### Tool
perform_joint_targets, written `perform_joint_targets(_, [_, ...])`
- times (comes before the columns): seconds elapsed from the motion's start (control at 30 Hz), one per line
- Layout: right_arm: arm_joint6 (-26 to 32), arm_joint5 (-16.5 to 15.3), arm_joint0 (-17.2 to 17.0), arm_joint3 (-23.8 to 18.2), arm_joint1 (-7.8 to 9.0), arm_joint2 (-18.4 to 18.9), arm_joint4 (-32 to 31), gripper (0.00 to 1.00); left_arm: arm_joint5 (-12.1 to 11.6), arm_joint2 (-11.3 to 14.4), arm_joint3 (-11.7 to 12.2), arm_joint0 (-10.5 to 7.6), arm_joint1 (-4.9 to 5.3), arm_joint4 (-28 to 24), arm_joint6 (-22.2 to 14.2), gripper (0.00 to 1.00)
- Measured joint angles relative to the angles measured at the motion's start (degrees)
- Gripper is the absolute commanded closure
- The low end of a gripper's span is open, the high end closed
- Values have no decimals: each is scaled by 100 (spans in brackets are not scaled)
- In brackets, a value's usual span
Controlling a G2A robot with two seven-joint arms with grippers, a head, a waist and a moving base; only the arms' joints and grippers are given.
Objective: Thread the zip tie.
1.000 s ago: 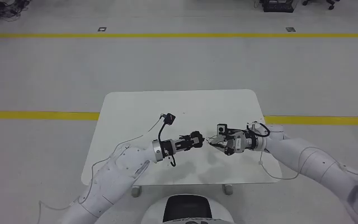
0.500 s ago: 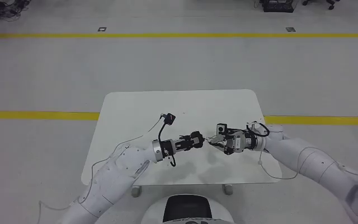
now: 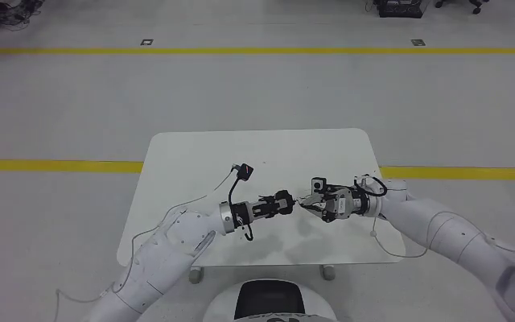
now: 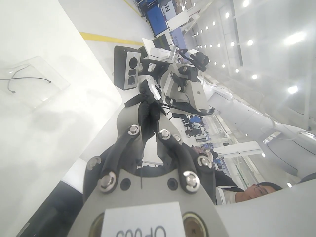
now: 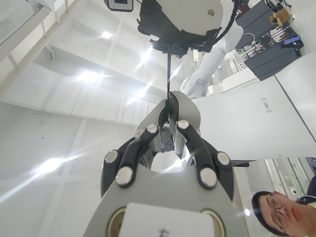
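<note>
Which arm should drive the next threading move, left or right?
Right, probably. The right claw is shut on the zip tie, whose strap runs straight to the left claw, shut on its other end. Left can brace while right feeds.

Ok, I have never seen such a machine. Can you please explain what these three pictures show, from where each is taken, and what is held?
It is a robot with two arms at a white table. The top view looks down from a camera above the arms. The other two come from cameras on the wrists, so each shows its own pincer near and the other arm's farther off. The left pincer and the right pincer face each other nearly tip to tip above the table. Both are shut on one thin black zip tie, which stretches between them. On the table lies a clear sheet with thin black strands on or in it; I cannot tell whether they are more ties.
</note>
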Motion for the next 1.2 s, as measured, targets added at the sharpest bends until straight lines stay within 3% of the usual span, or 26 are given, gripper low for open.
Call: perform_joint_targets(1.2, [0, 0, -4, 40, -41, -23, 0, 100, 0, 0, 0, 0, 0, 0, 0, 100])
